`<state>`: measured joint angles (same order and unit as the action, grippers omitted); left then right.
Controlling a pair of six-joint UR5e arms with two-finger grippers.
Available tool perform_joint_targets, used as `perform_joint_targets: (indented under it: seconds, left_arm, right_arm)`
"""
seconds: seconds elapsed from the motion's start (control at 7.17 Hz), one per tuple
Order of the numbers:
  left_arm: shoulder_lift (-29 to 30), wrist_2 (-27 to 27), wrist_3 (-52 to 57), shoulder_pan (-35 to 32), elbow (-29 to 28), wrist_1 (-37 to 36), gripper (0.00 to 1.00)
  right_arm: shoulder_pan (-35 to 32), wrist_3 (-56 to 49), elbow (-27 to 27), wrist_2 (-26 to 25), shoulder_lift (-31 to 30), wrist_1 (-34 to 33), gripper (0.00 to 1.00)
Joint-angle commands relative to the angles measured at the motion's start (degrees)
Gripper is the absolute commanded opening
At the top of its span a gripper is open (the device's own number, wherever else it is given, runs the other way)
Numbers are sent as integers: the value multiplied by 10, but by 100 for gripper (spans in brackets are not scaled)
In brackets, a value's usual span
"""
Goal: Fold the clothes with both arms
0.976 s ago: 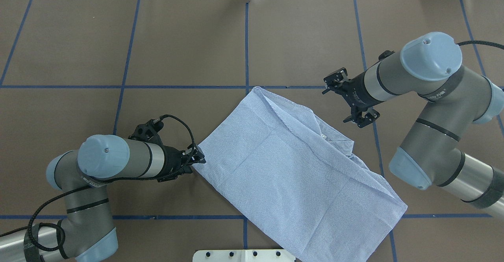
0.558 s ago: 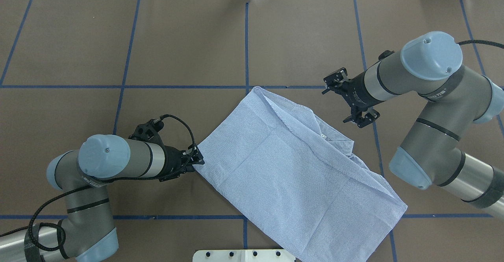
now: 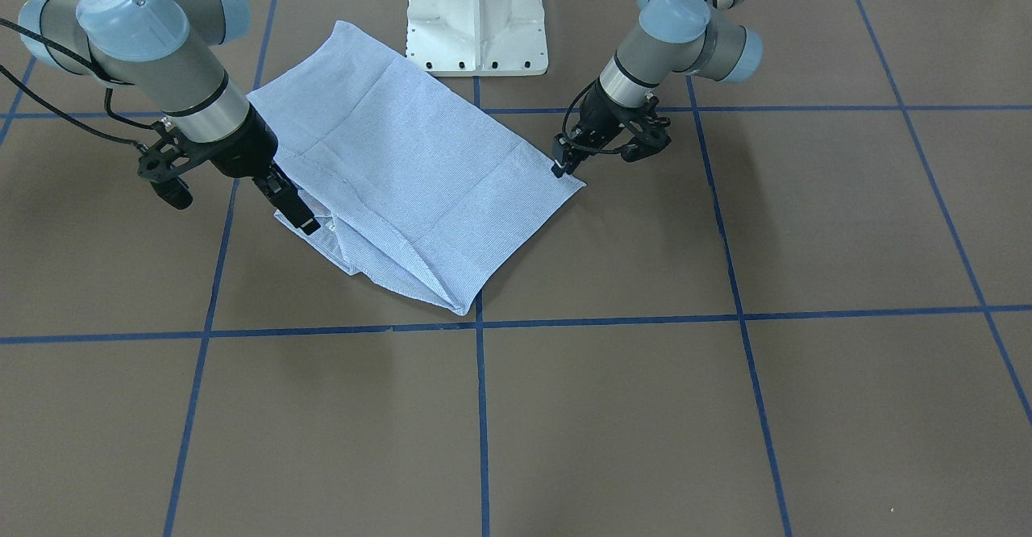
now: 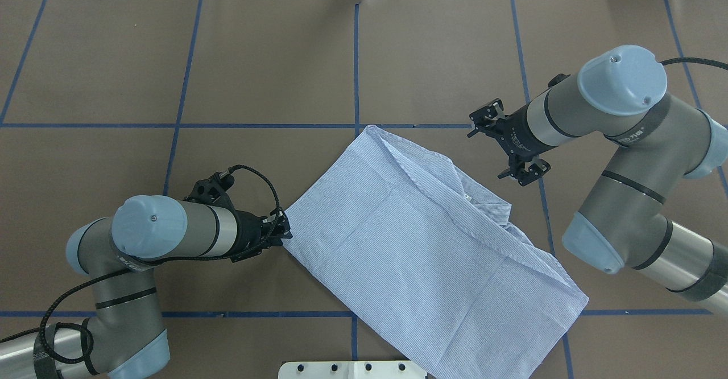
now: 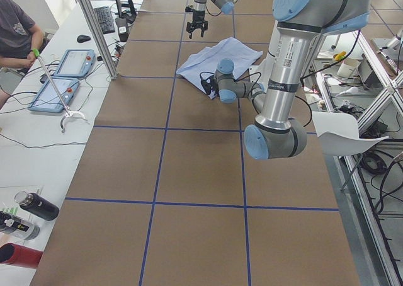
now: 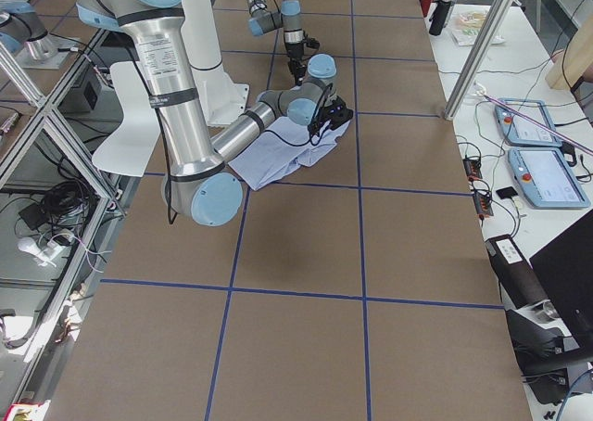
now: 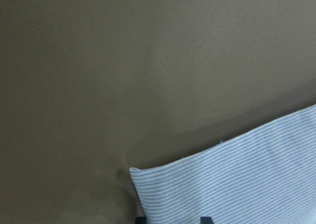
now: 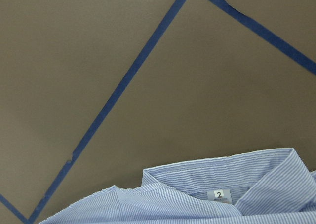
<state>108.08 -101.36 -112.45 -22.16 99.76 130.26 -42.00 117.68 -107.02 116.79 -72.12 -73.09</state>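
**Shirt fold: partly done, both claws off the cloth**

Light blue-and-white pinstriped cotton shirt (image 4: 421,237) lies on the brown grid-taped table (image 4: 256,54), just in front of the white pedestal base (image 3: 477,13). It is already reduced to a rough rectangle with no sleeves showing. The collar (image 8: 222,177) edge is loose and ridged, so I judge at least one crosswise fold and some tidying remain.

The long axis runs diagonally from table centre toward the robot's near right. The collar faces the right arm.

The black left gripper (image 4: 282,229) is at the left corner with jaws parted; the cloth lies flat and looks unpinched. The black right gripper (image 4: 505,143) hovers near the collar, spread wide and empty.
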Motion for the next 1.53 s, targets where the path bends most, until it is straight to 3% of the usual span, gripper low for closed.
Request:
perform_joint_targets:
  seconds: [0.0, 0.56, 0.7, 0.84, 0.98, 1.39]
  left_arm:
    - [-2, 0, -6, -3, 8, 0, 0]
    - [0, -1, -1, -15, 8, -10, 0]
    - [3, -2, -1, -15, 8, -37, 25]
    - [3, -2, 2, -19, 9, -42, 59]
    - [3, -2, 2, -19, 8, -47, 65]
    - [26, -3, 0, -17, 3, -83, 64]
  right_arm:
    - [0, 0, 1, 0, 0, -7, 100]
    - [-3, 0, -1, 1, 0, -12, 100]
    - [-3, 0, -1, 1, 0, -12, 100]
    - [-3, 0, 0, 0, 0, -12, 100]
    - [-3, 0, 1, 1, -1, -12, 100]
    - [-4, 0, 0, 1, 0, -21, 100]
